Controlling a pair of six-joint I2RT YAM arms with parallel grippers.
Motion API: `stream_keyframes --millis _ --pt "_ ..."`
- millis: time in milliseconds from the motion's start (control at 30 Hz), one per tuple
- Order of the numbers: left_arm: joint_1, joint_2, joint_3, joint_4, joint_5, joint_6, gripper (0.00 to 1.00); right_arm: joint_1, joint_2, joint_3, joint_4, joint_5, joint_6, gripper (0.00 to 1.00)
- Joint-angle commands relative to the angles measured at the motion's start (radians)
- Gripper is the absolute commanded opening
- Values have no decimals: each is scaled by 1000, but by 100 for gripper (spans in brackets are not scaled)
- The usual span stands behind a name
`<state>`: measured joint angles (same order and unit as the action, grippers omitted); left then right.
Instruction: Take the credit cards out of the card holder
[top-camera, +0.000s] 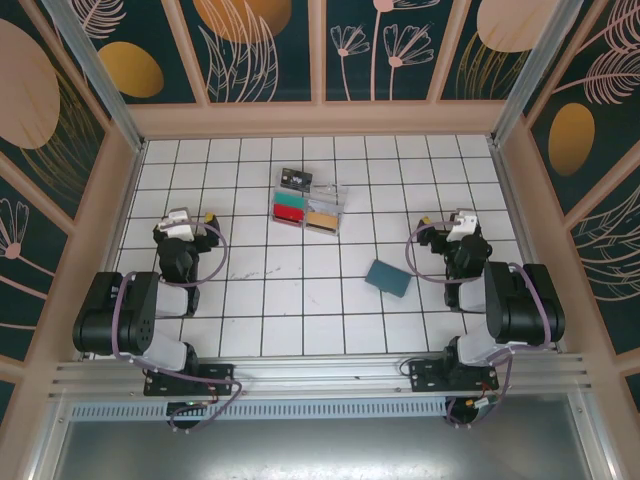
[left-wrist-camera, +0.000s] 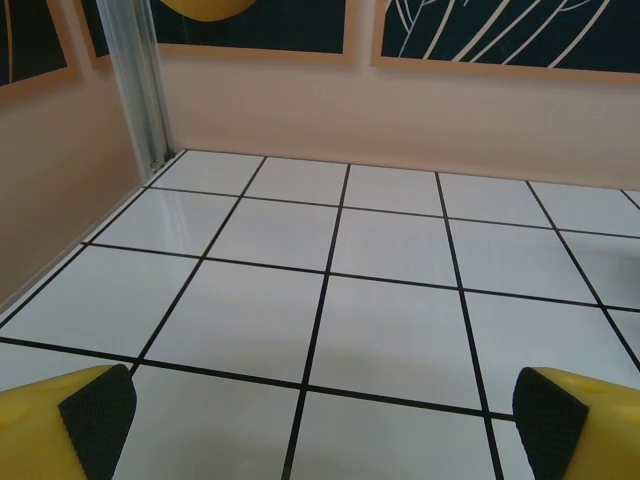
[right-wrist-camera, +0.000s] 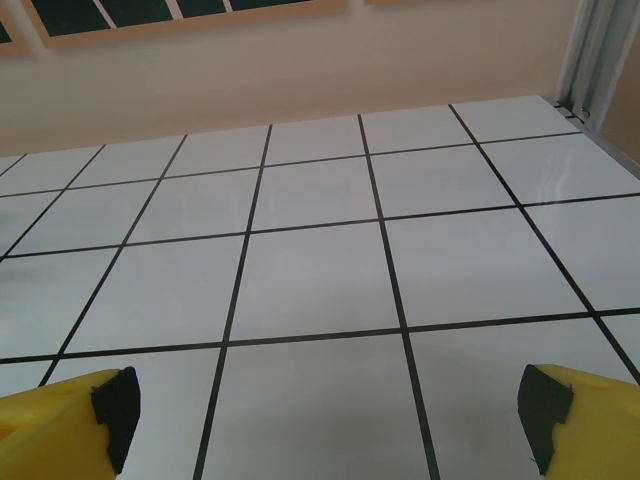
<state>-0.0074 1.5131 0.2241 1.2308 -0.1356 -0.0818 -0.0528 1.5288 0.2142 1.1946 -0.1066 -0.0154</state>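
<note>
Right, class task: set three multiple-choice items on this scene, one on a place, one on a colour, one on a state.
1. Where does the card holder lie? A at the far left corner; B nearer the right arm; C under the left arm.
2. Its colour? A red; B white; C teal.
3. The left gripper and right gripper are: A both open, empty; B both shut; C each holding a card.
Key: B, it lies just left of that arm; C, its cover is teal; A, the jaws stand wide apart with nothing between.
</note>
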Motion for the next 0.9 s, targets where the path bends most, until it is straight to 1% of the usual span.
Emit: stream_keyframes --millis 0,767,867 --pt "-5 7 11 49 -4 8 99 -8 10 21 53 -25 20 99" --pt "-5 6 5 55 -8 8 99 -8 10 16 59 -25 21 99" --pt "-5 -21 -4 56 -46 -7 99 -8 -28 -9 83 30 40 99"
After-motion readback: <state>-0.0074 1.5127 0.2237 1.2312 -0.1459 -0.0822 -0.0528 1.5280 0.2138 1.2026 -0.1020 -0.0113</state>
